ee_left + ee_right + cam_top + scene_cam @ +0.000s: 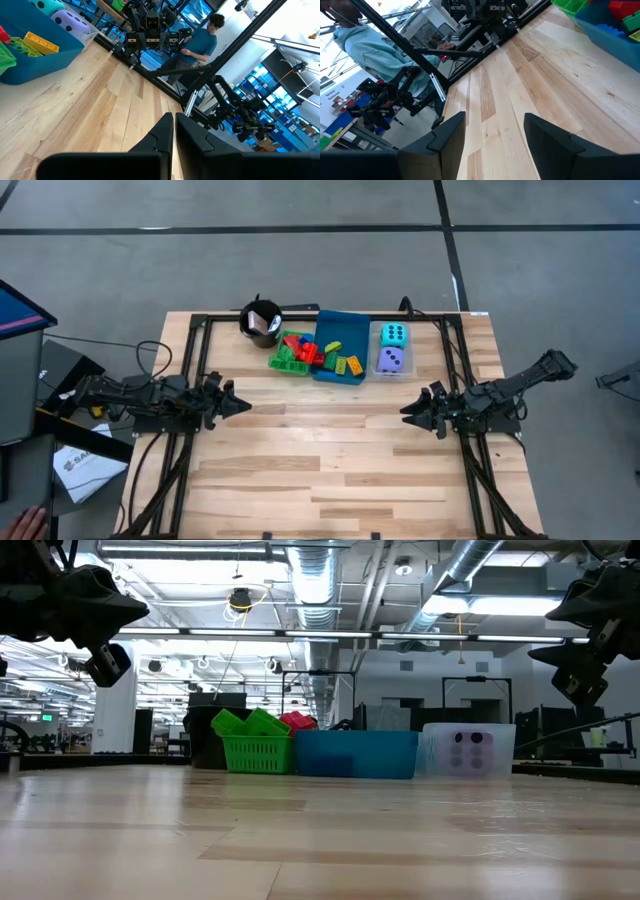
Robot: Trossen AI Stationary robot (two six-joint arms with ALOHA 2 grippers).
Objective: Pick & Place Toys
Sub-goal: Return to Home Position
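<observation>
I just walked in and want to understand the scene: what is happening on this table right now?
Nothing is being handled at this moment. The left gripper is shut and empty at the table's left side; the right gripper is open and empty at its right side. Both are apart from the toys. The bricks lie in the green tray and the blue tray, and the cyan die and purple die sit in the clear tray, along the far edge.
</observation>
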